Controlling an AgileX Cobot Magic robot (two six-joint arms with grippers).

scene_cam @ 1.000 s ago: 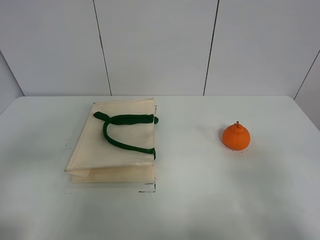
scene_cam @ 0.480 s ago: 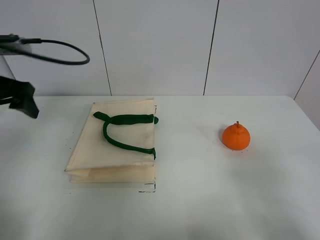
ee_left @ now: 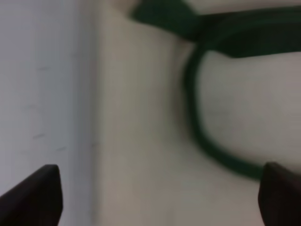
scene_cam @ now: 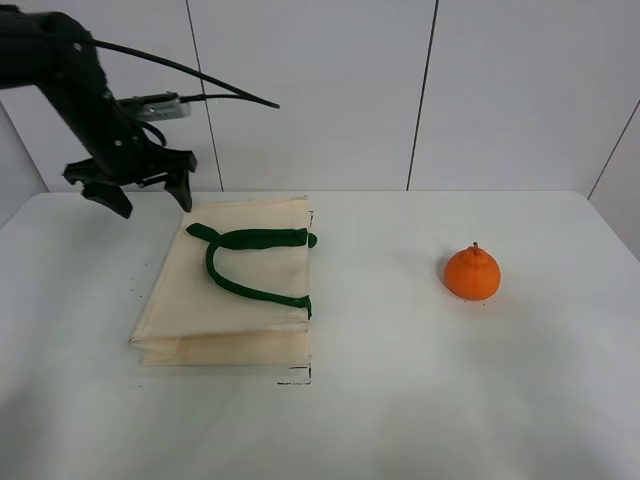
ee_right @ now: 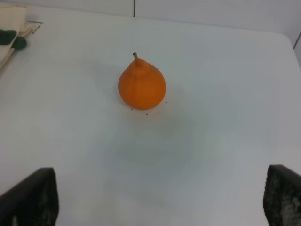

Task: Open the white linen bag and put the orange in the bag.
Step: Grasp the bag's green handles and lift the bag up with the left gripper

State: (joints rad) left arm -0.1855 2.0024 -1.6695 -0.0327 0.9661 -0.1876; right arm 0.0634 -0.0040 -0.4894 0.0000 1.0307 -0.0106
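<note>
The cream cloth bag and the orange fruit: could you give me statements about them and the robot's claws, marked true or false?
The cream cloth bag with dark green handles lies flat on the white table. True.
The knobbly orange fruit is inside the bag. False: it sits on the table, apart from the bag.
The left gripper grips a green handle. False: it hangs open near the bag's far corner.
The right gripper is open and empty. True.

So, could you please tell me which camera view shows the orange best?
The right wrist view: the orange is large, sharp and unobstructed, stem up. The exterior high view shows it whole but smaller, right of the bag. The left wrist view shows the bag, not the orange.
</note>
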